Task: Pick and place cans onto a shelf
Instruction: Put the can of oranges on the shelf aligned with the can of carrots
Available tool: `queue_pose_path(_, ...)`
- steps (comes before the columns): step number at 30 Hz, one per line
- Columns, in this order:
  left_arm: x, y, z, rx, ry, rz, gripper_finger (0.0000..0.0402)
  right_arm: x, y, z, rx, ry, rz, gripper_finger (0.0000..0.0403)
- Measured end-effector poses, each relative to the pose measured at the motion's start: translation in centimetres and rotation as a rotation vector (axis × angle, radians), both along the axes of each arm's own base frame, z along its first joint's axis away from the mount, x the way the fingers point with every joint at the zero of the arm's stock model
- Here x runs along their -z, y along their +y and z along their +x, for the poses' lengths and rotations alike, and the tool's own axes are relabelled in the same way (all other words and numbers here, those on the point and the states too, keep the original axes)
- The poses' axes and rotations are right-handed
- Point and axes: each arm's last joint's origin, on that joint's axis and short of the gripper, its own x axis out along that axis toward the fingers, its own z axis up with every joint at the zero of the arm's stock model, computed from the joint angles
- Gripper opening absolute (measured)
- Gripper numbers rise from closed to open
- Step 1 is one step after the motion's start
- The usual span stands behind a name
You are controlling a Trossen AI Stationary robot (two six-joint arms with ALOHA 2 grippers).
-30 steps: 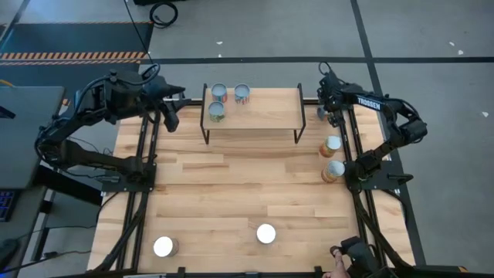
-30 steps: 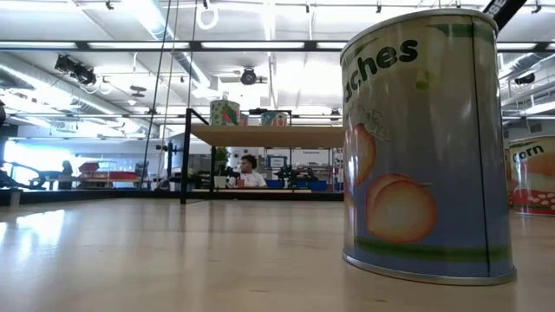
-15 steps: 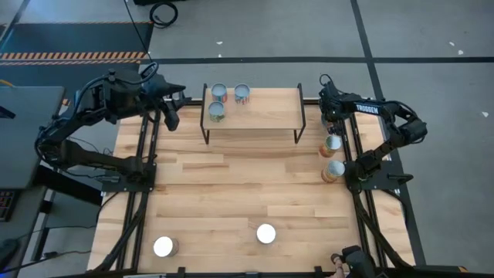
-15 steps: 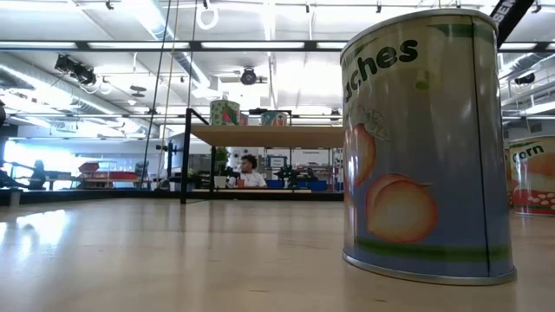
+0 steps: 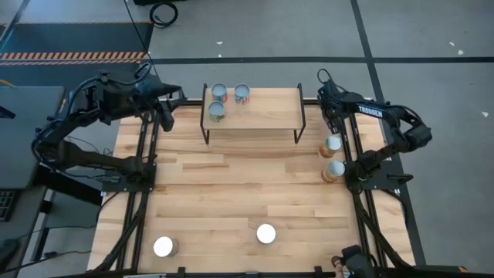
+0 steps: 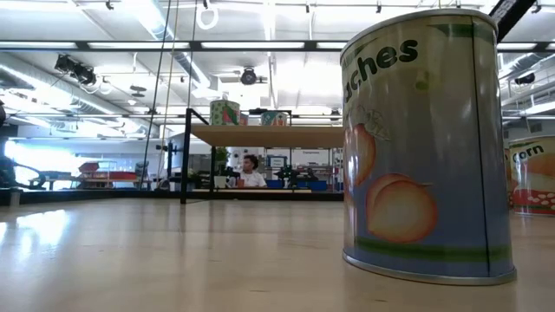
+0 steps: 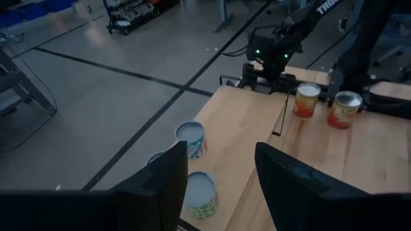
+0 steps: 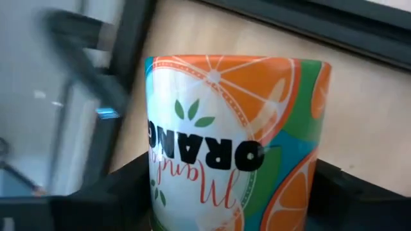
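Right hand fingers spread around an orange-labelled can; left hand open, empty.

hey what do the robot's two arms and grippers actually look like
Both arms are dark, jointed and slim, with thin black cables looping along them. The right arm carries white TROSSEN lettering. The left gripper ends in two broad, flat black fingers, and the right gripper has similar dark fingers.
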Motion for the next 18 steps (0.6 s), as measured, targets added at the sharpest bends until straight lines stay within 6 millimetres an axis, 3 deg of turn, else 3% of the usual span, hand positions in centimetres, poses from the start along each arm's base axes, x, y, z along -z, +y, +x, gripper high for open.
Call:
queue_pose_path(9, -0.3, -0.6, -1.9, 0.012, -0.019, 0.002, 0.0188, -3.9, 2.3, 1.5, -0.003, -0.071, -0.210, 0.0286)
queue_pose_path(18, -0.3, -1.1, -3.8, 0.013, -0.010, 0.003, 0.0188, -9.8, 5.8, 4.8, -0.146, -0.320, -0.631, 0.0286)
